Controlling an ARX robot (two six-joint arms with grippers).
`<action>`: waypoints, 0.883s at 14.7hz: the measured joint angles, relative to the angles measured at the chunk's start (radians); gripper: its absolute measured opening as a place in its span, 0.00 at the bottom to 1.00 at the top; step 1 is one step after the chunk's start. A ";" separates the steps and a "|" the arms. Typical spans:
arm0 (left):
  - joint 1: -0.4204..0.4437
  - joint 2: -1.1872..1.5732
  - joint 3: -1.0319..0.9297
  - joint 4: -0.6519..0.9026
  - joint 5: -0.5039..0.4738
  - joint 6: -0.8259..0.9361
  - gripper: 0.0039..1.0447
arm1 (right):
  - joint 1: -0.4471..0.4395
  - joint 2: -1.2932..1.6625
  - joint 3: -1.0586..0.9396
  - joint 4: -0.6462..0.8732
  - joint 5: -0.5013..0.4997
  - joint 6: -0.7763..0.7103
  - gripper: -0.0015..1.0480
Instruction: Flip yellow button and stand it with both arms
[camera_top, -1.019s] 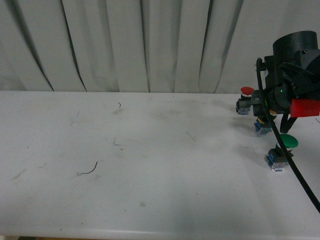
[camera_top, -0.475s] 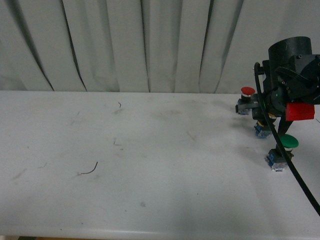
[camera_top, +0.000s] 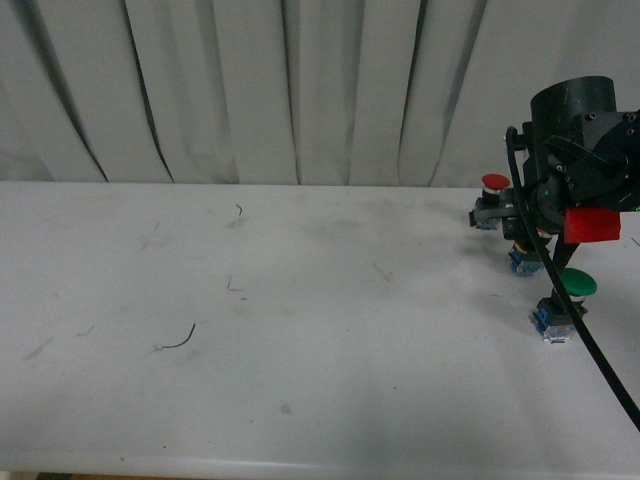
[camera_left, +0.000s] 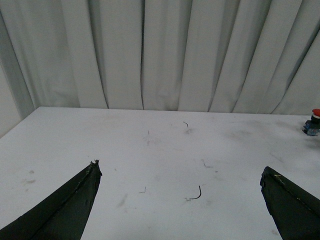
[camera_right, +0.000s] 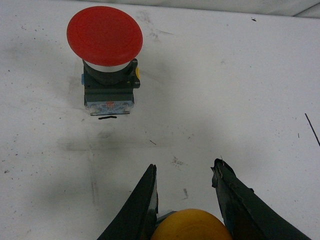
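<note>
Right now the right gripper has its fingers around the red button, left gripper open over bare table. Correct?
Not quite. In the right wrist view the right gripper has its fingers around the yellow button; the red button stands apart, untouched. The left gripper is open over bare table, as you said.

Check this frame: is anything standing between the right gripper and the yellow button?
Nothing visible. The yellow button already sits between the right gripper's fingers; the red button stands apart, ahead of the fingertips.

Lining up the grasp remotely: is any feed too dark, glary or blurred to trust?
None is dark. Front view: evenly lit, soft; the right arm hides most of the yellow button. Right wrist view: sharp red button, faint shadows, yellow button cropped at the edge. Left wrist view: clear.
</note>
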 joint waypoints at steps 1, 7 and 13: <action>0.000 0.000 0.000 0.000 0.000 0.000 0.94 | 0.000 0.000 0.002 0.000 0.001 0.000 0.31; 0.000 0.000 0.000 0.000 0.000 0.000 0.94 | 0.000 0.002 0.011 0.005 0.000 0.001 0.91; 0.000 0.000 0.000 0.000 0.000 0.000 0.94 | -0.007 -0.069 -0.063 0.119 -0.073 0.016 0.94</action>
